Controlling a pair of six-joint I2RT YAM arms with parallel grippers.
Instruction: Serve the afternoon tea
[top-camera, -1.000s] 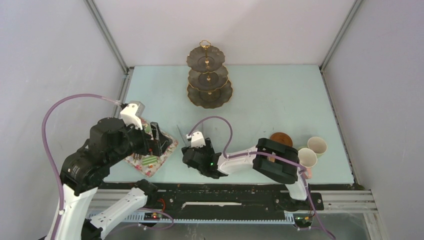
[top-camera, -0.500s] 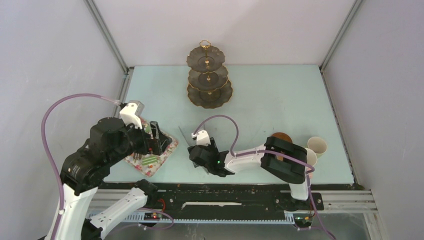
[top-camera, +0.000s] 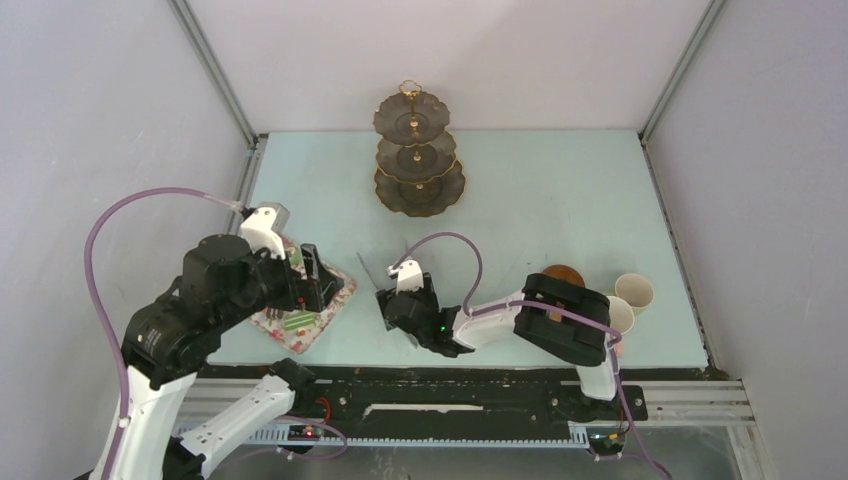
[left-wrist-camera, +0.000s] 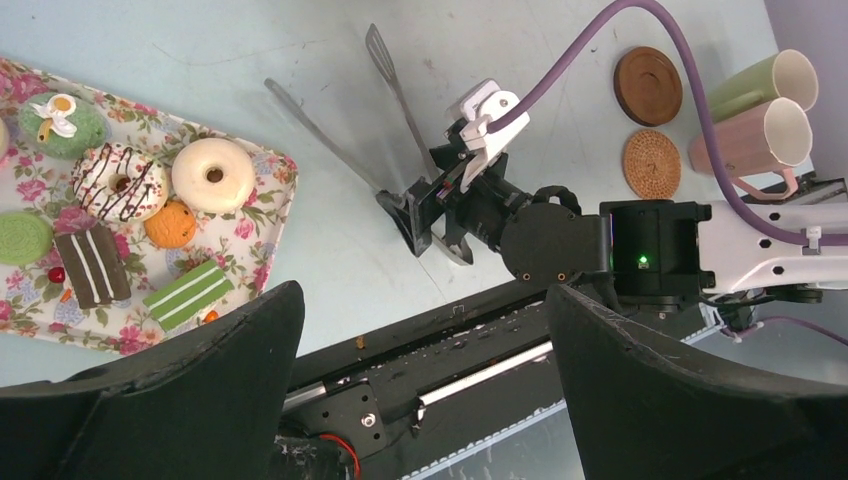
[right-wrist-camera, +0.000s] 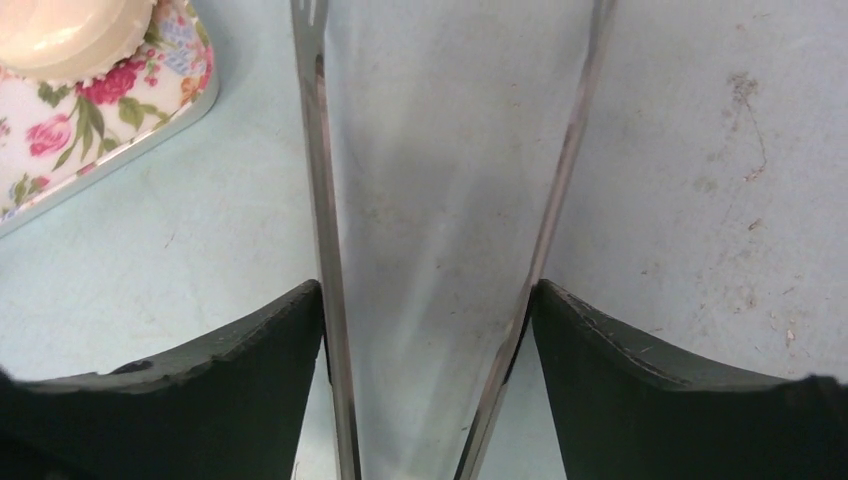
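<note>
Tray sits under left pincer, jaws wide, nothing held. Right pincer is closing around tongs near the hinge, the blades still apart, probably for lifting. Cups well off to its right, cakes ahead-left on tray.

Three views, one tabletop.
Overhead: high above the near edge, facing down. Left wrist: raised, facing down over the tongs. Right wrist: close along the same tongs.
</note>
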